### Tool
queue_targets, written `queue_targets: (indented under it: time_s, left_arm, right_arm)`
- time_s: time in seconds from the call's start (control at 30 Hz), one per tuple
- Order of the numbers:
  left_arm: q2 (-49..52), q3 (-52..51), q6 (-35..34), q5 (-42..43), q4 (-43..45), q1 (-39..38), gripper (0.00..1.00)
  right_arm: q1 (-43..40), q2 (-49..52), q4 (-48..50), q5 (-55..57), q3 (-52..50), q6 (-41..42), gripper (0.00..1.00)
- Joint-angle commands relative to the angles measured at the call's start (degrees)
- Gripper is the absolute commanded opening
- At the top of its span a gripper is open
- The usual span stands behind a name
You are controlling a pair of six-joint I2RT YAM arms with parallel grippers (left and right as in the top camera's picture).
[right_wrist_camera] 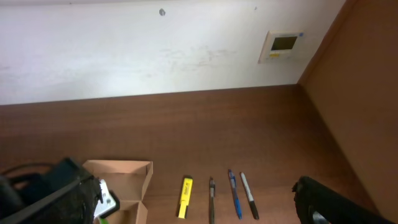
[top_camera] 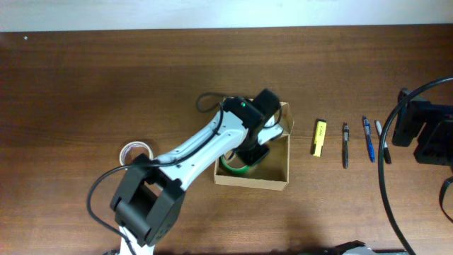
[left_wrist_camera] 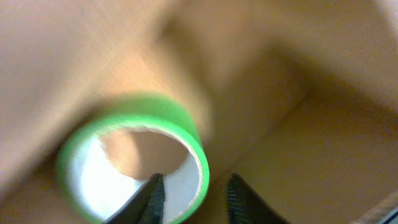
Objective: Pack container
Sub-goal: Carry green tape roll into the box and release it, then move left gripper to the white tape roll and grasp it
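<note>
The container (top_camera: 279, 183) is a tan cardboard box, open, at the table's middle; it also shows in the right wrist view (right_wrist_camera: 124, 167). My left gripper (top_camera: 253, 157) reaches down inside it. In the left wrist view its fingers (left_wrist_camera: 194, 199) straddle the wall of a green tape roll (left_wrist_camera: 174, 115), one finger inside the ring and one outside, with a gap left at the outer finger. The view is blurred. The roll's green edge peeks out by the box's left wall (top_camera: 230, 168). My right gripper (top_camera: 425, 134) rests at the far right; its open fingers show in its wrist view.
A clear tape roll (top_camera: 136, 151) lies left of the box. To the right of the box lie a yellow highlighter (top_camera: 319, 137), a dark pen (top_camera: 345, 145), a blue pen (top_camera: 368, 139) and a black marker (top_camera: 384, 142). A black cable (top_camera: 386, 191) hangs near the right arm.
</note>
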Motion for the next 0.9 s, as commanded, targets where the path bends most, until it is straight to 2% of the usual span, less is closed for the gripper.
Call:
queue_targets:
  time_s: [0.0, 0.07, 0.13, 0.2, 0.3, 0.5, 0.63, 0.77, 0.87]
  left_arm:
    - [-9.05, 10.38, 0.39, -4.48, 0.20, 0.02, 0.40]
    - [-11.21, 13.20, -1.18, -8.79, 0.15, 0.42, 0.49]
    - [-13.03, 14.45, -3.21, -14.19, -0.31, 1.60, 0.51]
    - [-14.47, 14.51, -6.36, -19.34, -1.79, 4.04, 0.52]
    - [-14.86, 14.49, -10.47, -20.31, -6.34, 9.66, 0.52]
    - [-14.86, 12.00, -16.04, -14.49, -14.36, 24.06, 0.52]
    - [-14.86, 6.58, -17.55, -11.78, -16.48, 29.92, 0.52]
    - [-14.86, -2.54, -17.57, -7.37, -14.97, 32.30, 0.52]
    - [-14.86, -12.28, -17.66, -2.99, -8.98, 32.37, 0.52]
  right_arm:
    - [0.48, -0.11, -0.37, -0.11, -0.11, -0.35, 0.99]
    - [0.48, -0.11, -0.37, -0.11, -0.11, -0.37, 0.99]
    - [0.48, -0.11, -0.37, -0.11, -0.11, -0.37, 0.99]
    - [0.48, -0.11, -0.37, -0.11, -0.11, -0.35, 0.99]
    - [0.48, -0.11, -0.37, -0.13, -0.11, -0.35, 0.99]
    - [0.48, -0.11, -0.37, -0.13, -0.11, -0.35, 0.99]
    - [0.48, -0.07, -0.37, -0.15, -0.11, -0.35, 0.99]
    - [0.48, -0.07, -0.37, -0.35, -0.11, -0.35, 0.99]
    - [0.48, -0.07, -0.37, -0.55, -0.11, -0.35, 0.99]
